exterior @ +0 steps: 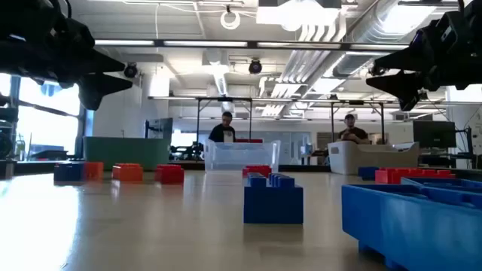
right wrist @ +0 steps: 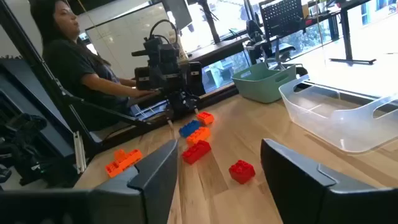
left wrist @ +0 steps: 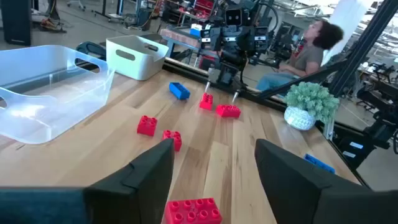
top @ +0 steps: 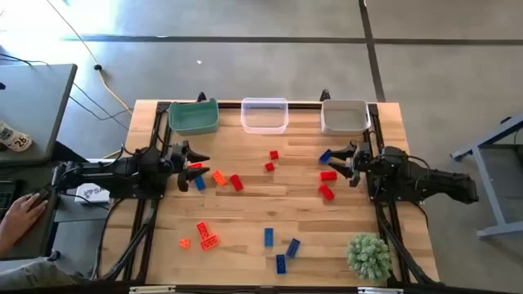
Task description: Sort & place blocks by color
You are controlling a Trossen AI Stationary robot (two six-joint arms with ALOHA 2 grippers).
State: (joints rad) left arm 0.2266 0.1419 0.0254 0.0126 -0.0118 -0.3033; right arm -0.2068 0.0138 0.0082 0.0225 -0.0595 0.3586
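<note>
Red, orange and blue blocks lie scattered on the wooden table (top: 270, 208). My left gripper (top: 198, 162) hovers open at the table's left, above a cluster of red (top: 236, 182), orange (top: 219, 176) and blue (top: 198, 183) blocks. In its wrist view a red block (left wrist: 193, 210) lies on the table below the gap between its fingers (left wrist: 214, 155). My right gripper (top: 343, 162) hovers open at the right, beside a blue block (top: 325, 155) and two red ones (top: 328, 175) (top: 326, 192). Both grippers (exterior: 113, 79) (exterior: 380, 75) hang clear of the table.
A green bin (top: 194, 117), a clear bin (top: 265, 115) and a grey bin (top: 344, 116) stand along the far edge. Two red blocks (top: 271, 160) lie mid-table, with orange (top: 207, 235) and blue (top: 280, 249) ones near the front. A small plant (top: 369, 256) stands front right.
</note>
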